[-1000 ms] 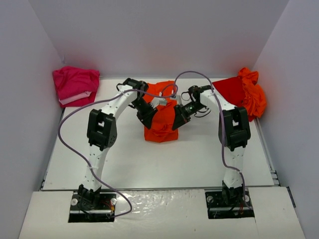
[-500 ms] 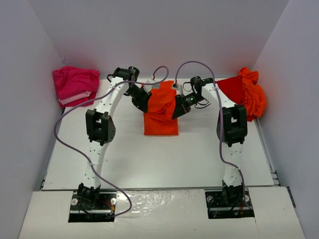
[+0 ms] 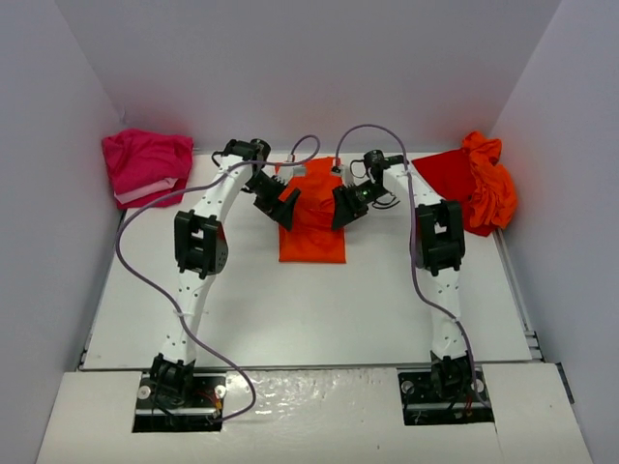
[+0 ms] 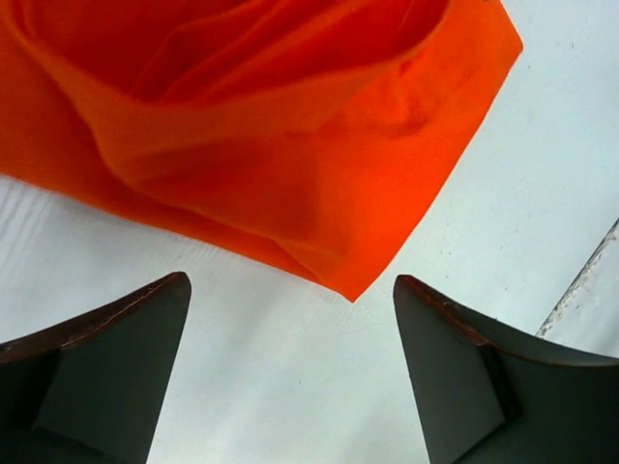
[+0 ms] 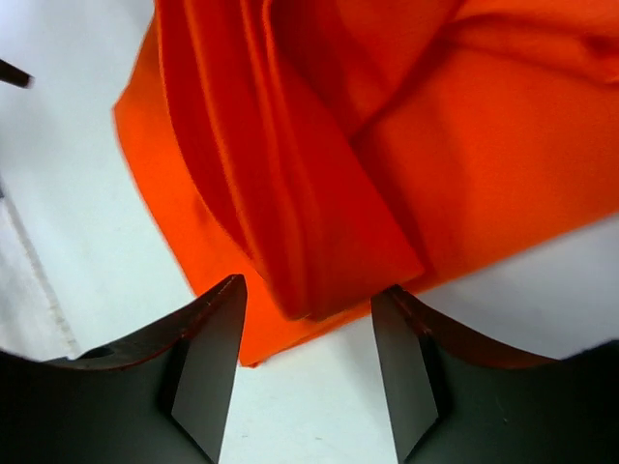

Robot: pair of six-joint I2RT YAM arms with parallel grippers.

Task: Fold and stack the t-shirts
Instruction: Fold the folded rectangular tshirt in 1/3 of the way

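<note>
A folded orange t-shirt lies in the middle of the white table, toward the back. My left gripper stands open at its upper left edge; in the left wrist view the shirt's corner lies just beyond the spread fingers, apart from them. My right gripper is open at the upper right edge; a fold of orange cloth lies between its fingertips but the jaws do not pinch it. A magenta pink t-shirt sits at the back left. Red and orange t-shirts are piled at the back right.
White walls close the table in at the back and both sides. Purple cables loop from each arm over the table. The table's front half is bare white surface.
Both grippers have let go of the orange t-shirt and opened. The shirt, lifted and bunched a second ago, now lies folded, with loose folds raised on top. Both arms have shifted toward the back.
</note>
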